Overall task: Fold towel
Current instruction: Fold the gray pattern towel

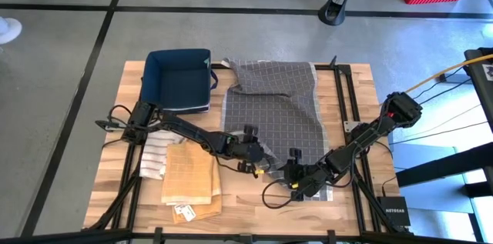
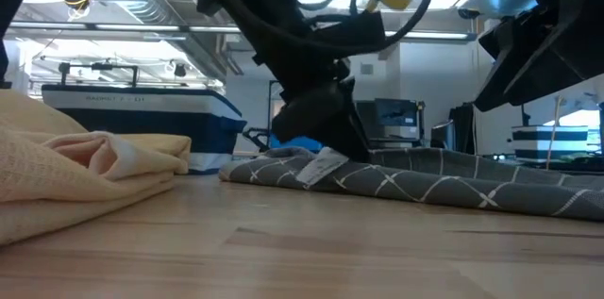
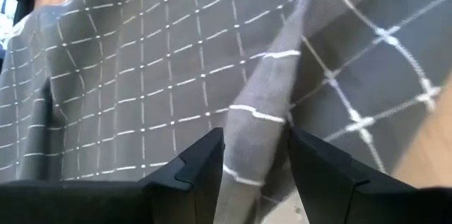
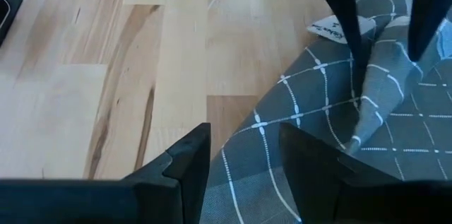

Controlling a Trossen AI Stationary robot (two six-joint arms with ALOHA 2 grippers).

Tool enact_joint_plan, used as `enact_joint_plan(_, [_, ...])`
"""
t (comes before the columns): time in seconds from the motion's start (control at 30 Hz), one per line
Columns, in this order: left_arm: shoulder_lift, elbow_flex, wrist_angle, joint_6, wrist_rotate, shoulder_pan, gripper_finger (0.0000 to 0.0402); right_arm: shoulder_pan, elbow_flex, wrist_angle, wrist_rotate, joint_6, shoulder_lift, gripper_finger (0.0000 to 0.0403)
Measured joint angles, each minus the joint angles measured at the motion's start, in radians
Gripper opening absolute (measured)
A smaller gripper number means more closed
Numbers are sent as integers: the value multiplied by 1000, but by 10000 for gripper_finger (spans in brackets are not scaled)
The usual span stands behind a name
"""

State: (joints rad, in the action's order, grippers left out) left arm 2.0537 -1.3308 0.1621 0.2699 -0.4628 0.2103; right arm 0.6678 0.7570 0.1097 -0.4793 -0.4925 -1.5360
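Left claw (image 3: 253, 171) straddles a ridge of grey towel (image 1: 273, 101) (white-gridded weave).

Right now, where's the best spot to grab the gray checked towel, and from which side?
Probably the raised ridge of cloth at the gray checked towel's near edge. It stands up off the wood as a pinched fold, so fingers can close across it from above. The left gripper already straddles that ridge, and the right gripper sits at the same near edge beside it.
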Motion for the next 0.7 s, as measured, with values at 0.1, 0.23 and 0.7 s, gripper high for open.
enact_joint_plan(0.1, [2, 0, 38, 0, -9, -12, 150, 0, 0, 0, 0, 0, 0, 170])
enact_joint_plan(0.23, [13, 0, 36, -1, -132, -33, 150, 0, 0, 0, 0, 0, 0, 170])
enact_joint_plan(0.7, [8, -1, 41, -21, -133, -40, 18, 0, 0, 2, 1, 0, 0, 170])
